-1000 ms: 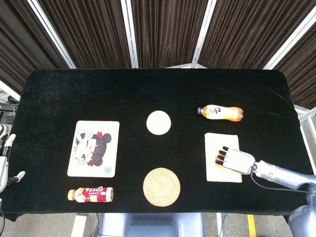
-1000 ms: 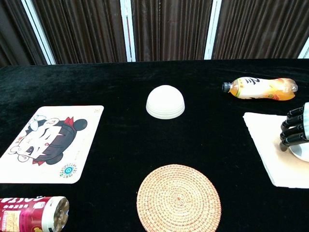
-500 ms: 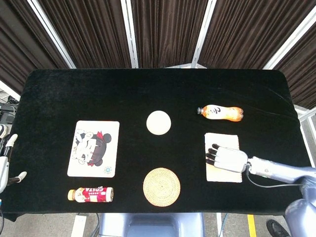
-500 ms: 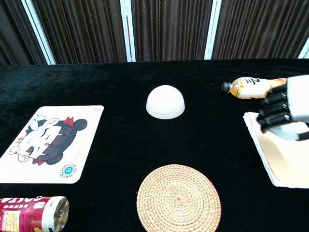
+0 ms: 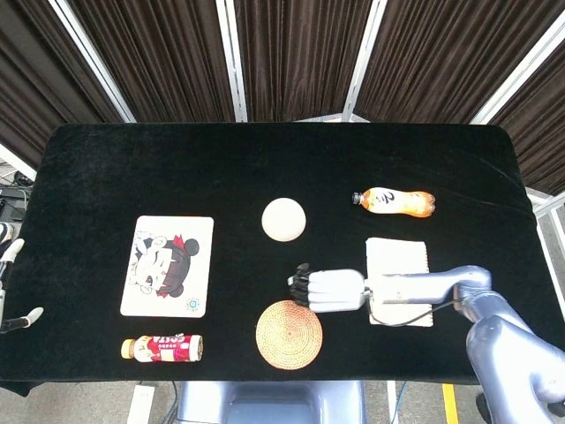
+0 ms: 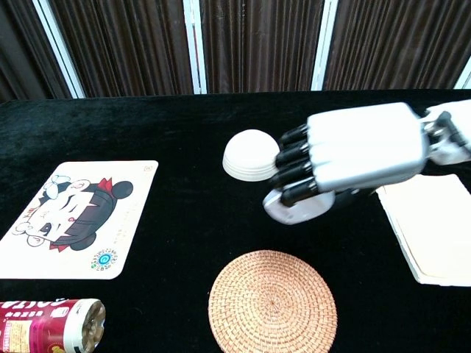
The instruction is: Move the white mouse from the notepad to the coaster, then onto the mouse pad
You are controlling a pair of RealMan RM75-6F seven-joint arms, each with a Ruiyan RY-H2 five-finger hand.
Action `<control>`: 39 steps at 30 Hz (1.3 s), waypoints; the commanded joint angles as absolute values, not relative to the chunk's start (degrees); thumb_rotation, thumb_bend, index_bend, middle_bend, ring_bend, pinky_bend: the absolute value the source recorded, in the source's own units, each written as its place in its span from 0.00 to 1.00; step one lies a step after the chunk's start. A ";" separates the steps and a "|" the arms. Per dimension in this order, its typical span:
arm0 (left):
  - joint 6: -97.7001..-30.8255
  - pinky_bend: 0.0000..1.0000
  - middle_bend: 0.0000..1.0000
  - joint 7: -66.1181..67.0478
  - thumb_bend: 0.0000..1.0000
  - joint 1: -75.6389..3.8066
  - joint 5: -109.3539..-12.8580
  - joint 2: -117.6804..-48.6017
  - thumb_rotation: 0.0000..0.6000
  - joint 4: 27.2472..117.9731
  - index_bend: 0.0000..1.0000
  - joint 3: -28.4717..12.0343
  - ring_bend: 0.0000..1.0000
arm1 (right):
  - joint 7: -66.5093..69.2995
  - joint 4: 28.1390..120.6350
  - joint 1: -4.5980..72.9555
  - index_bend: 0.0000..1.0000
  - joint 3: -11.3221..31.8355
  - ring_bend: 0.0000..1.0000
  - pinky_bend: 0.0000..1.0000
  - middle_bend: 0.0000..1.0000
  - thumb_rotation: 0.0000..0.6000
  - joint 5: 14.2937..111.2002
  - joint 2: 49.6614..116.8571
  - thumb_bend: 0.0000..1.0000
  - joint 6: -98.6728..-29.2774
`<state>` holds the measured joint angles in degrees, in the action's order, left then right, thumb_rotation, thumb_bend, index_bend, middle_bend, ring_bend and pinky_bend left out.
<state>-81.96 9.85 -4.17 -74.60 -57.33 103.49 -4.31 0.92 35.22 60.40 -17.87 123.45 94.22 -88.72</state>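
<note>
Chest view: my right hand carries the white mouse above the desk, its dark fingers curled over the mouse's top, gripping it. The mouse hangs between the notepad and the coaster, just short of the coaster's far rim.

Readable text is scarce. The orange drink bottle carries a white label with a large dark brush-style character, not decipherable. The red bottle shows white lettering too small to read, and the mouse pad bears only a cartoon and a small round emblem.
</note>
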 commanded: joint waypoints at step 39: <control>-84.28 0.00 0.00 5.53 0.00 -3.38 -84.73 -55.97 1.00 103.27 0.00 -1.29 0.00 | -12.82 65.38 38.15 0.07 -15.83 0.00 0.00 0.01 1.00 107.79 70.00 0.00 -90.54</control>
<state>-83.92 5.88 -3.36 -84.02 -55.67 103.79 -1.47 -16.11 66.10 43.40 -16.57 113.08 71.40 -87.92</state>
